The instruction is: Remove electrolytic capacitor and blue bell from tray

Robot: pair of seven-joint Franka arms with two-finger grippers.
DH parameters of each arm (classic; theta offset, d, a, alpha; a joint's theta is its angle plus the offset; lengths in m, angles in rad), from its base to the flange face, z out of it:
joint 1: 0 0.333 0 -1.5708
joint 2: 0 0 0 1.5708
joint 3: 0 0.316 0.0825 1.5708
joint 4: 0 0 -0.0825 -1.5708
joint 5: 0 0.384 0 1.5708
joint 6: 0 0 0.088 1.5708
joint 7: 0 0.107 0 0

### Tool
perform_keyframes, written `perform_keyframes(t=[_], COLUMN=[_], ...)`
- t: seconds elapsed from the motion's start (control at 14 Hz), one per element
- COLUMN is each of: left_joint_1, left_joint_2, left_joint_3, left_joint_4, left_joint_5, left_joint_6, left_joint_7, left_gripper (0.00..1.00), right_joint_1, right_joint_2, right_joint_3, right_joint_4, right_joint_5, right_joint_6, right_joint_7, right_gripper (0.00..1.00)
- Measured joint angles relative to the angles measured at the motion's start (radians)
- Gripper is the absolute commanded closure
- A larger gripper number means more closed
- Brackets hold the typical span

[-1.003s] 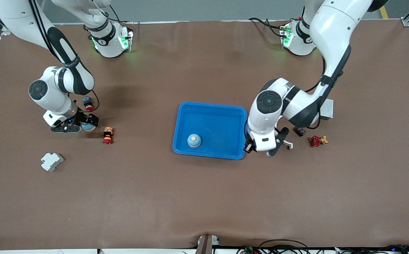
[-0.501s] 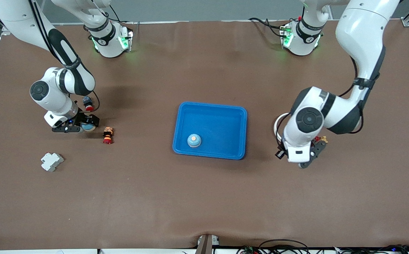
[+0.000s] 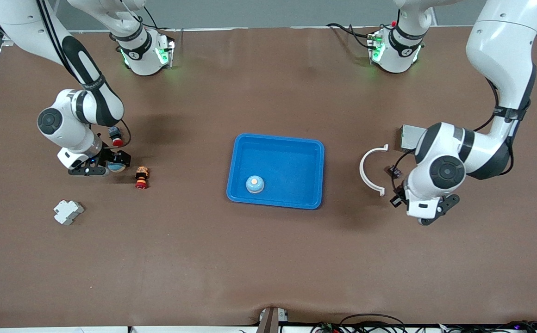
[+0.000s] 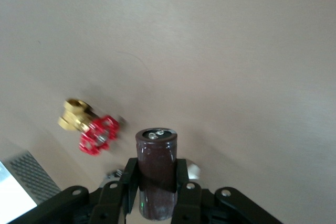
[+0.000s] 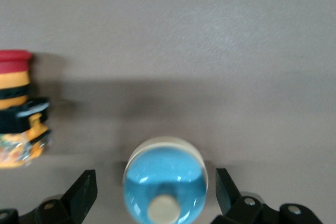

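While the left gripper (image 4: 157,203) clenches the smooth, rigid capacitor (image 4: 156,174) at mid-body, the right gripper (image 5: 152,192) is released around a bell (image 5: 165,179).

Nothing here can be read. The two arm bases carry small dark round marks by their green lights, too small to make out. The dark capacitor (image 4: 156,170), the blue tray (image 3: 275,171) and the little red-and-yellow part (image 3: 141,177) near the tray show no lettering that I can make out.
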Motion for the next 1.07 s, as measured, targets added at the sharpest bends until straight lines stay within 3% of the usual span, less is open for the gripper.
perform_keyframes(t=[0.43, 0.72, 1.07], left_joint_1=[0.178, 0.251, 0.309], left_joint_2=[0.005, 0.011, 0.047], left_joint_3=[0.002, 0.002, 0.004], left_joint_4=[-0.017, -0.055, -0.117], left_joint_5=[0.001, 0.001, 0.012], left_joint_6=[0.002, 0.077, 0.252], left_joint_7=[0.388, 0.6, 0.805], left_gripper=[1.0, 1.0, 1.0], right_joint_1=[0.033, 0.242, 0.515], right_joint_2=[-0.135, -0.178, -0.155], right_joint_3=[0.011, 0.022, 0.028], right_joint_4=[0.197, 0.265, 0.384], right_joint_5=[0.012, 0.061, 0.096], right_joint_6=[-0.422, -0.474, -0.467], right_joint_7=[0.104, 0.478, 0.94], right_gripper=[0.0, 0.0, 0.0])
